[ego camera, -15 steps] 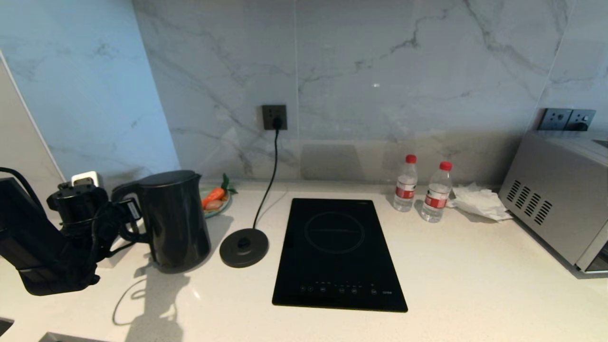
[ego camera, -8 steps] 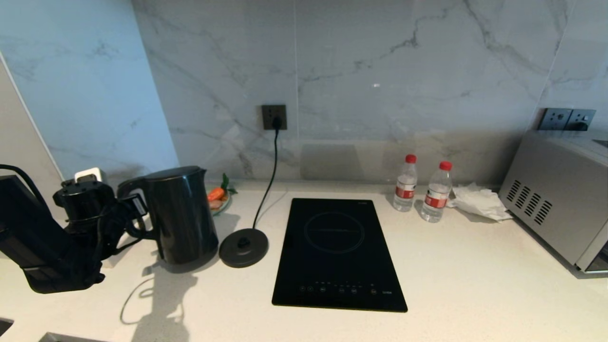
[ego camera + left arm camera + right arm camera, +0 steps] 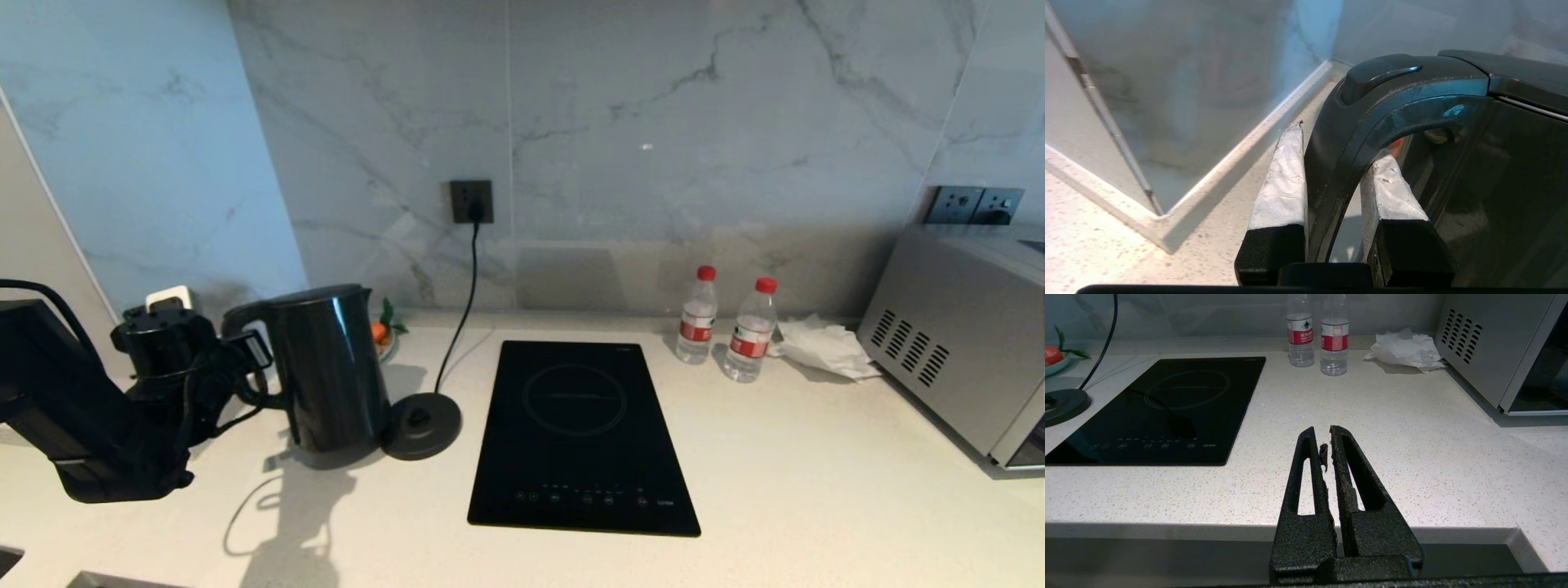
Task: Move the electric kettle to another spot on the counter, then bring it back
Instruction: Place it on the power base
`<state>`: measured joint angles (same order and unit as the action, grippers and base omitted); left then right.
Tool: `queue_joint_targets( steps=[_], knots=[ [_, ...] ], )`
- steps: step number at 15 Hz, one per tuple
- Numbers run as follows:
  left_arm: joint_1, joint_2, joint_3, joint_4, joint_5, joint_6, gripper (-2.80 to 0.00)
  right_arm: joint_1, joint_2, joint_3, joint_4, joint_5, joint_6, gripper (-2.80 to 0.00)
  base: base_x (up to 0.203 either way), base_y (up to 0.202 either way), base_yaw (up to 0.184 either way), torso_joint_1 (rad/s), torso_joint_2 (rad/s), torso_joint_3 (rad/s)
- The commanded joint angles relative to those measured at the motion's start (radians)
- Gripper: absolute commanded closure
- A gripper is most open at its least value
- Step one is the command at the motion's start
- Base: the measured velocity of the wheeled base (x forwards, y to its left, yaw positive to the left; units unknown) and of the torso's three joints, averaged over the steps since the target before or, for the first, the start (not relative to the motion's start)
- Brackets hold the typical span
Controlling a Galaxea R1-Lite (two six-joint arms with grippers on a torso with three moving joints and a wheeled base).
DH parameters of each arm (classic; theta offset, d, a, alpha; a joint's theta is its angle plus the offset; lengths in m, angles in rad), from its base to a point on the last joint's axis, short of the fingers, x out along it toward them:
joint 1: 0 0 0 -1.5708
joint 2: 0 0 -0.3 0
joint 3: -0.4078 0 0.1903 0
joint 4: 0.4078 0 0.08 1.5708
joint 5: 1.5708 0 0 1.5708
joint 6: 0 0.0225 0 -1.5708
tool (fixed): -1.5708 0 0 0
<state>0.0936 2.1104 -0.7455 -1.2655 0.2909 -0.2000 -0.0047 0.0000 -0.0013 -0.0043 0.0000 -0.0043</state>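
The black electric kettle (image 3: 331, 367) is upright at the left of the counter (image 3: 816, 490), its bottom right edge overlapping the left rim of the round corded base (image 3: 424, 425) as seen from the head. My left gripper (image 3: 257, 359) reaches in from the left and is shut on the kettle's loop handle. In the left wrist view its white-padded fingers (image 3: 1286, 179) clamp the handle (image 3: 1355, 122) from both sides, left gripper (image 3: 1339, 145). My right gripper (image 3: 1323, 430) is shut and empty, high above the counter's front edge (image 3: 1392, 437).
A black induction hob (image 3: 580, 433) lies at the middle. Two water bottles (image 3: 698, 314), a crumpled tissue (image 3: 824, 347) and a silver oven (image 3: 955, 335) stand to the right. A plate with a carrot (image 3: 380, 335) sits behind the kettle. The base's cord runs to a wall socket (image 3: 472, 202).
My left gripper has carried the kettle to the right, from clear of the base to right against its left rim. The plate behind is now mostly hidden.
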Motion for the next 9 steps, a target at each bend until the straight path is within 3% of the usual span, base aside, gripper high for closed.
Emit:
queue_joint_targets(
  steps=[1,9],
  knots=[
    [-0.008,-0.006,-0.002,-0.008,0.02,-0.001,0.0,0.0,0.0,0.001,0.0,0.0,0.0,0.0,0.0,0.0,0.0,0.0,0.0,0.0],
    [-0.042,-0.015,-0.005,-0.006,0.033,-0.001,0.0,0.0,0.0,0.0,0.0,0.0,0.0,0.0,0.0,0.0,0.0,0.0,0.0,0.0]
  ],
)
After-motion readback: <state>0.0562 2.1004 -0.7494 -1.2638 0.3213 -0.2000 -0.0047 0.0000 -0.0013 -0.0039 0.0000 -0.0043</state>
